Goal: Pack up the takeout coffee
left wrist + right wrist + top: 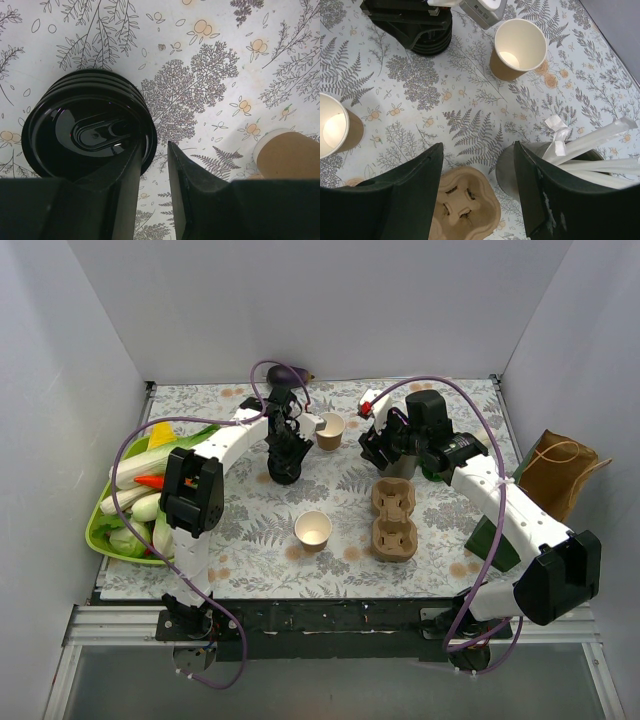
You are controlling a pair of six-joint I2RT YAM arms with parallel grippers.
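Observation:
The takeout coffee does not show in any view. A stack of black lids point(85, 130) stands on the patterned table point(340, 480). My left gripper point(155, 146) is right over the stack's edge. Its jaws stand a narrow gap apart, one finger over the top lid and the other just outside the rim. Two tan paper cups without lids stand nearby, one point(330, 430) behind the stack and one point(313, 530) nearer the front. A brown cup carrier point(393, 518) lies right of centre. My right gripper point(478, 145) hovers open above its far end, holding nothing.
A metal holder point(506, 170) of wrapped straws point(592, 150) stands under my right finger. A green tray of vegetables point(135, 505) sits at the left edge. At the right are a brown paper bag point(560, 470) and a dark green bag point(490, 540). A purple eggplant point(288, 374) lies at the back.

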